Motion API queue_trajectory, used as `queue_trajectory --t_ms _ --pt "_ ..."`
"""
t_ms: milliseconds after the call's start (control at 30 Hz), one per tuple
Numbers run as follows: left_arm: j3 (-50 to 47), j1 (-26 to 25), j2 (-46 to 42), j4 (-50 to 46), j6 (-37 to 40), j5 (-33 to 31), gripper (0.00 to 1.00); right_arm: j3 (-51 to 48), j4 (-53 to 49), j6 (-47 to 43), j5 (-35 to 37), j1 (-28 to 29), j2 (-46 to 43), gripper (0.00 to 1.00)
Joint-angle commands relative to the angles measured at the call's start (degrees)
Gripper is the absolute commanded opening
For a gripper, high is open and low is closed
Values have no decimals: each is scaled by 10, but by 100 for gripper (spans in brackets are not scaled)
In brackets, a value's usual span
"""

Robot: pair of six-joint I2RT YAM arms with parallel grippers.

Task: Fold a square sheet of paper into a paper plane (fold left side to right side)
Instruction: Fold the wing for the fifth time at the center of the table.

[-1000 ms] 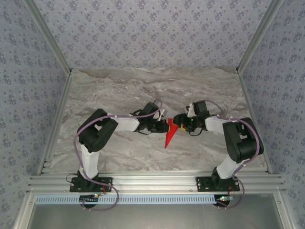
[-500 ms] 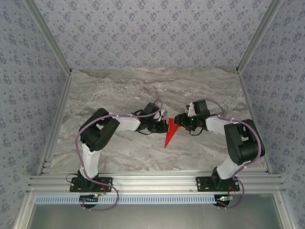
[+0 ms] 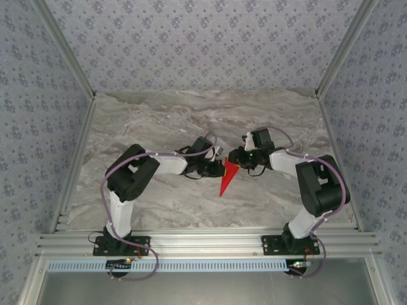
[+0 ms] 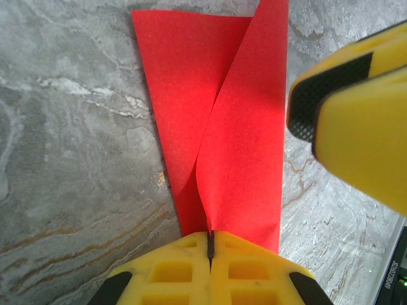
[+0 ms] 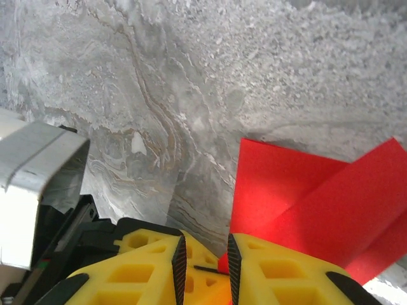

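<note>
Left wrist shows left jaws pinching the paper plane (image 4: 241, 159).

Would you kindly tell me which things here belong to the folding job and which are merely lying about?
Job: bright red, creased, pointed sheet of paper; left jaws, shut on its edge.
Merely around: grey marbled tabletop; silver aluminium frame rail; patterned wall panels.
</note>
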Motion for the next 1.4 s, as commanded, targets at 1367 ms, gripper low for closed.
queue_trajectory --t_ms 1367 --pt "-58 -2 -159 -33 1 -1 25 -73 -26 -23 67 -23 61 9"
